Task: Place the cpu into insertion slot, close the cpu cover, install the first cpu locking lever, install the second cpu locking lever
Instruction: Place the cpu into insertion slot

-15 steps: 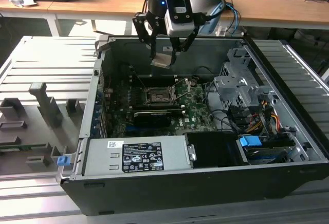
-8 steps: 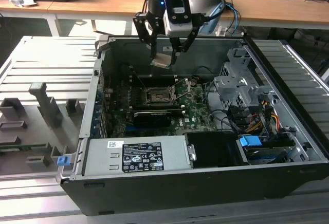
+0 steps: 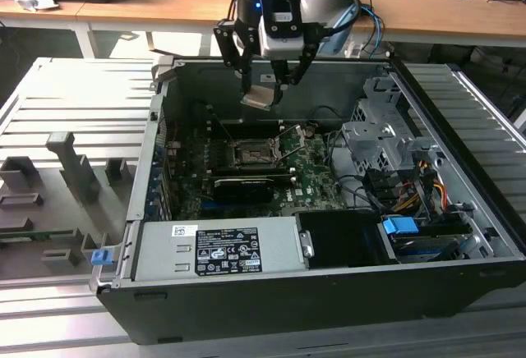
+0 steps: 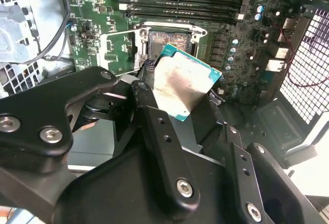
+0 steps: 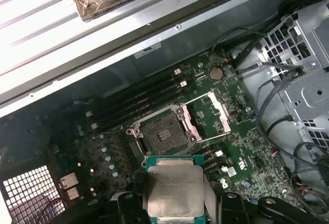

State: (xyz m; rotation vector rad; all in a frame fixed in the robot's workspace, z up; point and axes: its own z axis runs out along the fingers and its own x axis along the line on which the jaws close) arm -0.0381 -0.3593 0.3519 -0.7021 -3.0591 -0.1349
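Note:
My gripper [image 3: 261,87] hangs over the open computer case, shut on the cpu [image 3: 259,97], a small silvery-tan square chip held tilted above the motherboard. In both wrist views the cpu [image 4: 182,88] [image 5: 175,190] sits between the black fingers [image 4: 154,116]. Below and beyond it lies the insertion slot [image 5: 163,134] [image 4: 169,41] [image 3: 249,154], a square black socket with nothing in it. The cpu cover [image 5: 205,116] stands flipped open beside the slot, with thin metal levers raised next to it.
A grey power supply box [image 3: 218,247] fills the case's near side, with a bank of black memory slots [image 3: 242,185] behind it. Memory sticks [image 5: 139,98] run beside the socket. A drive cage [image 3: 386,140] and loose cables [image 3: 427,190] crowd the exterior view's right.

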